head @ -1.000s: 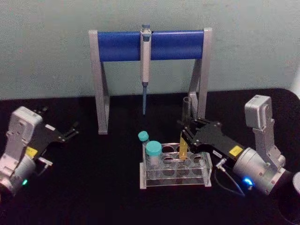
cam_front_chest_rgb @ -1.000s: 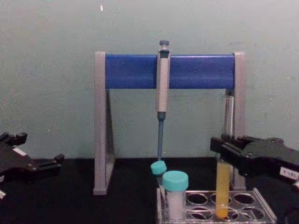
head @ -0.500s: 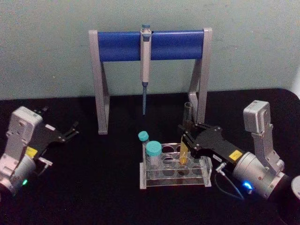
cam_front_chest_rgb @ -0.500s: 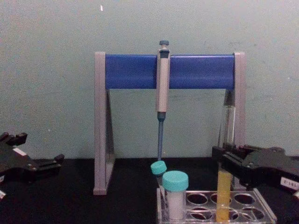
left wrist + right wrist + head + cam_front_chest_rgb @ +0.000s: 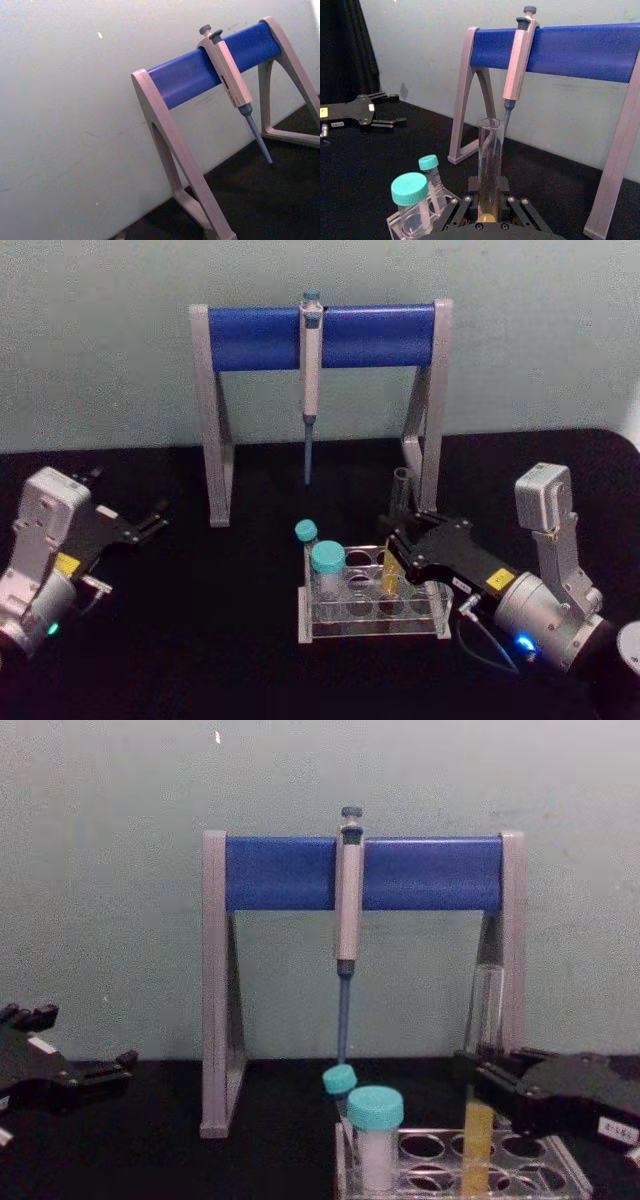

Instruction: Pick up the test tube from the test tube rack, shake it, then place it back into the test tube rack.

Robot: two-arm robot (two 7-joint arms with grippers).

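Two things could go wrong from here, both at the right pincer (image 5: pixel 396 536). It is closed on the test tube (image 5: pixel 401 490) just above the yellow liquid. The tube stands upright with its lower end down in a hole toward the right end of the test tube rack (image 5: pixel 372 620). Whether the round bottom is fully seated is hidden, and so is which row it is in.

If the fingers let go too soon, the glass would drop the rest of the way, and the jolt could splash liquid out of the open top — the tube has no cap. If the pincer pulls back at a slant, a finger could catch the tube and tilt it, or drag the light rack across the black bench (image 5: pixel 220 640). The right leg of the pipette stand (image 5: pixel 437 400) rises just beyond the tube, so a move toward the far side risks a knock. The two teal-capped tubes (image 5: pixel 327 560) at the rack's left end are apart from the fingers.

The right arm reaches in from the near right. Its pincer is held low and roughly level, pointing left and far over the rack's right end. The left arm is parked at the left of the bench, well apart from the rack, with the left pincer (image 5: pixel 152 520) spread open and empty, pointing right.
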